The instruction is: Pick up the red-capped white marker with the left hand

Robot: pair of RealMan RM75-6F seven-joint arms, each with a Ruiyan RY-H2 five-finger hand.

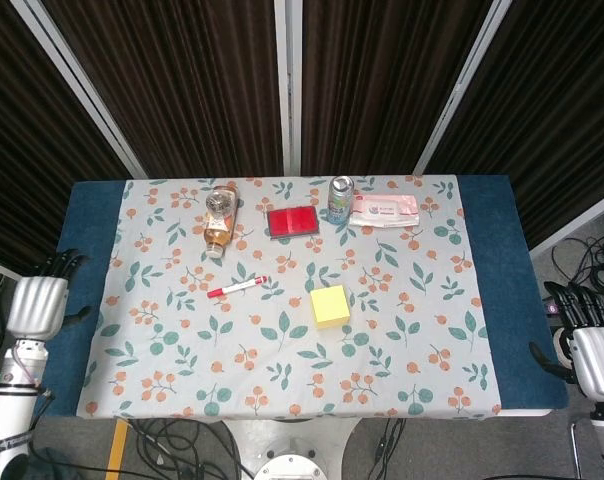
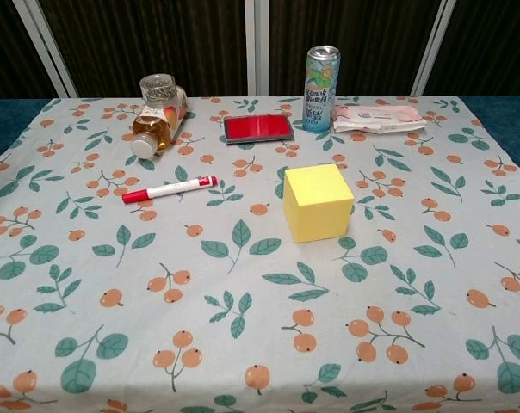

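My left robot hand (image 1: 37, 303) hangs off the worktop's (image 1: 92, 215) left edge, fingers loosely apart, holding nothing. The red-capped white marker (image 1: 236, 288) lies flat on the floral cloth, well apart from it, near the tipped bottle (image 1: 219, 217). The right robot hand (image 1: 594, 355) is parked empty at the right, out of the way.

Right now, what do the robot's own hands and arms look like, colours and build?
In the head view, the left hand has a silvery grey metallic back with black fingers, on a white forearm ringed with dark bands near the wrist. The right hand matches it: a light grey, boxy back and black fingers. No sleeves are visible, but the right wrist has a small green mark. The chest view shows neither hand.
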